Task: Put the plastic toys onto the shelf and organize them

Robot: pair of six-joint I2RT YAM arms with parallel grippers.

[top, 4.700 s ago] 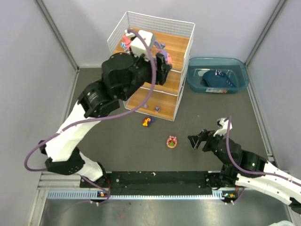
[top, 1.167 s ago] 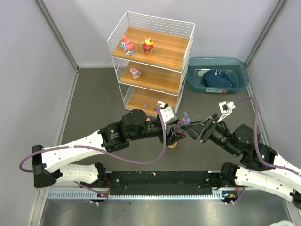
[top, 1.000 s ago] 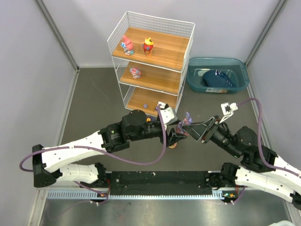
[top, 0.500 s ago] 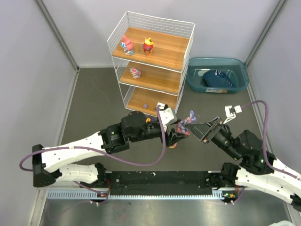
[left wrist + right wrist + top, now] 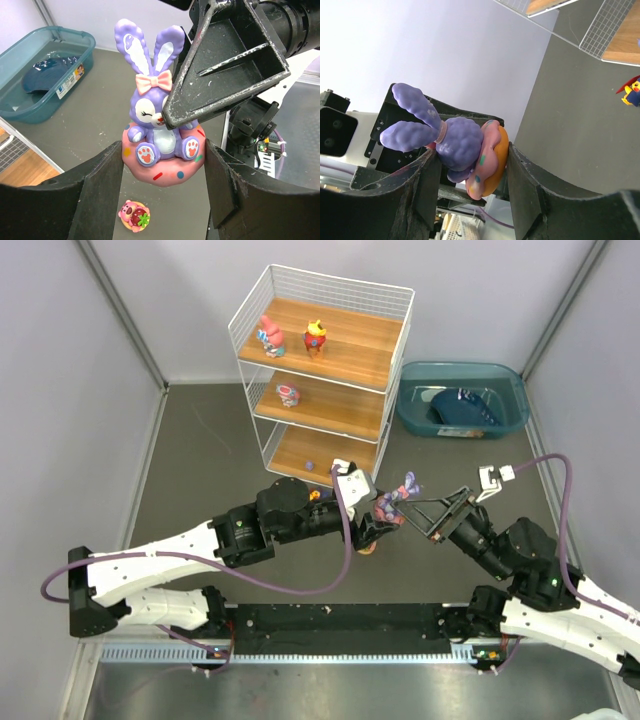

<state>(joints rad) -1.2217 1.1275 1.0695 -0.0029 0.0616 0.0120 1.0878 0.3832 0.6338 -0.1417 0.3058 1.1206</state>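
Shelf (image 5: pixel 360 335), upper centre of the overhead frame. Two figurines are on the top tier, a pink one (image 5: pixel 268 335) and a red one (image 5: pixel 316 335). One more (image 5: pixel 288 393) is on the middle tier.

Teal bin (image 5: pixel 462 367) at upper right, well apart from the action.

Both arms meet mid-frame, above the table.
- Left gripper (image 5: pixel 383 513): its fingers press either side of the pink donut base of a purple bunny figurine (image 5: pixel 150 112), which is upright in the air.
- Right gripper (image 5: pixel 415 508): its fingers flank the same toy. They pinch it.

Looks like a hand-over.

Risks:
- If the right arm pulls off while pinching, the rounded base could twist or squirt out of the left grip and drop.
- The tall ears could catch the shelf wire.

Views:
- Left wrist alone shows the bunny's face, and a pink figurine (image 5: pixel 134 215) on the table lower in its frame.
- Right wrist alone shows the bunny's back, and a red-yellow figurine (image 5: pixel 632 92) on the table at its right edge.
- Only the overhead shows what is on the shelf.
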